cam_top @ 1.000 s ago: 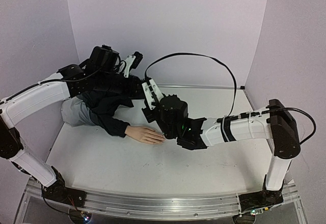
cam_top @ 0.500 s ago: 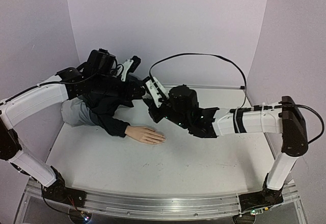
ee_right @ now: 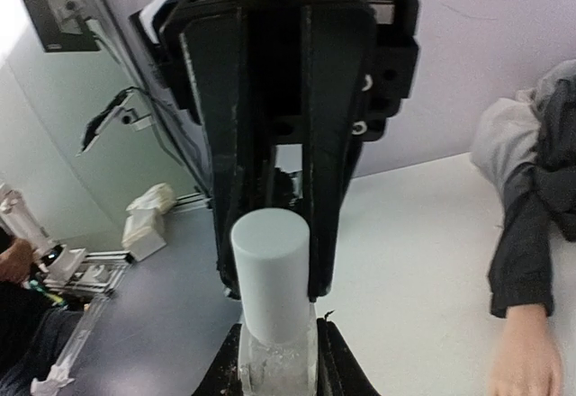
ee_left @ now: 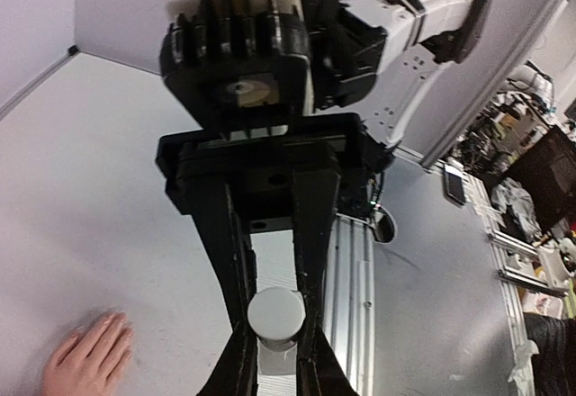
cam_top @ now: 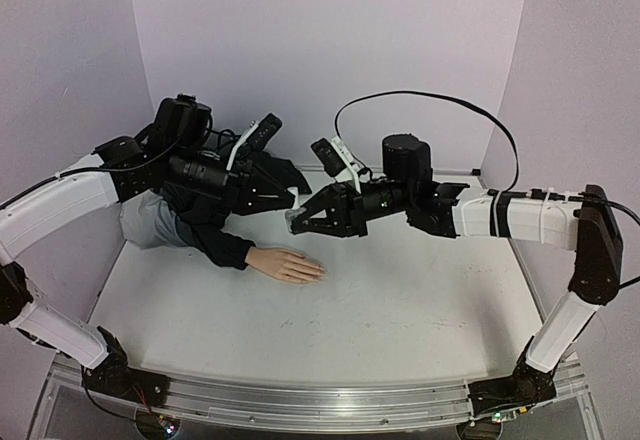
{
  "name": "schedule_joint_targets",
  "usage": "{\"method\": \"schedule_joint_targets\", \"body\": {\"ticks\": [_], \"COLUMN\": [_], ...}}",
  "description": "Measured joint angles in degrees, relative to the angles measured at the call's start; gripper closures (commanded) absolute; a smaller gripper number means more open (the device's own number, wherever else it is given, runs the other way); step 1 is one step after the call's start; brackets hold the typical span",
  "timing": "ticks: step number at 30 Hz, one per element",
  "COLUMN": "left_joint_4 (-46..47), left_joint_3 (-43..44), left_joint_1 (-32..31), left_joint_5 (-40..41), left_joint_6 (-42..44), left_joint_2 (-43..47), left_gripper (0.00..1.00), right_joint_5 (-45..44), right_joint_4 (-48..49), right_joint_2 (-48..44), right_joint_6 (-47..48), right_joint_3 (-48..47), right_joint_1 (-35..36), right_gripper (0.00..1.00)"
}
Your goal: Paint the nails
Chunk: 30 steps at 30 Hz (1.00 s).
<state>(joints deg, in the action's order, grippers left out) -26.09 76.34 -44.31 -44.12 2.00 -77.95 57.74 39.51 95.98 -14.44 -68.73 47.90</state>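
Note:
A small clear bottle (cam_top: 296, 220) with a white cap (ee_right: 270, 270) hangs in the air between my two grippers, above and behind the pale peach mannequin hand (cam_top: 289, 265). My right gripper (cam_top: 297, 226) is shut on the clear glass body (ee_right: 276, 367). My left gripper (cam_top: 290, 204) comes from the opposite side, its fingers closed against the cap (ee_left: 274, 315). The hand lies flat on the table, fingers pointing right, and also shows in the left wrist view (ee_left: 85, 362) and the right wrist view (ee_right: 522, 360). Its nails are too small to make out.
The hand comes out of a dark sleeve (cam_top: 215, 230) with grey cloth (cam_top: 150, 222) at the back left. A black cable (cam_top: 420, 97) loops above my right arm. Purple walls close in the back and sides. A metal rail (cam_top: 300, 402) runs along the front edge.
My right gripper has lifted away from the hand and swung right, turning level with the bottle. My left gripper has come forward to meet it and closed on the cap.

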Motion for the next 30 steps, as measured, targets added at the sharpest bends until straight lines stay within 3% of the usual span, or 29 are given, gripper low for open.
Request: {"method": "schedule_joint_targets", "body": {"ticks": [2, 6, 9, 13, 15, 20, 25, 30], "left_joint_4": [-0.98, -1.99, -2.89, -4.44, -4.02, -0.5, 3.96, 6.12], "left_joint_3": [0.59, 1.27, 1.03, -2.75, -5.35, -7.39, -6.36, -2.91], "left_joint_1": [-0.28, -0.72, -1.68, -2.95, -2.97, -2.89, -2.91, -2.91], "left_joint_5": [-3.23, -5.66, -4.44, 1.25, 4.81, 12.66, 20.55, 24.0], "left_joint_6": [0.85, 1.05, 0.63, -2.34, -4.76, -13.66, -23.32, -26.8], "left_joint_2": [-0.11, 0.2, 0.57, 3.34, 5.81, 11.28, 12.17, 8.94], "left_gripper": [0.95, 0.6, 0.39, 0.23, 0.03, 0.01, 0.11, 0.17], "right_joint_5": [3.91, 6.54, 3.91, -2.54, -6.75, -21.42, -48.54, -65.24], "right_joint_4": [0.79, 2.43, 4.61, 5.97, 5.95, 5.03, 2.78, 0.94], "right_joint_2": [0.0, -0.22, -2.19, -8.09, -11.37, -15.82, -15.37, -10.29], "right_joint_6": [-1.51, -2.62, -2.08, 0.94, 2.71, 5.86, 8.35, 10.27], "right_joint_3": [0.0, 0.04, 1.18, 3.98, 5.27, 7.8, 8.37, 5.86], "right_joint_1": [0.13, 0.59, 1.07, 1.38, 1.4, 2.47, 9.51, 15.5], "right_gripper": [1.0, 1.0, 1.0, 1.0, 1.0, 1.0, 1.0, 1.0]}}
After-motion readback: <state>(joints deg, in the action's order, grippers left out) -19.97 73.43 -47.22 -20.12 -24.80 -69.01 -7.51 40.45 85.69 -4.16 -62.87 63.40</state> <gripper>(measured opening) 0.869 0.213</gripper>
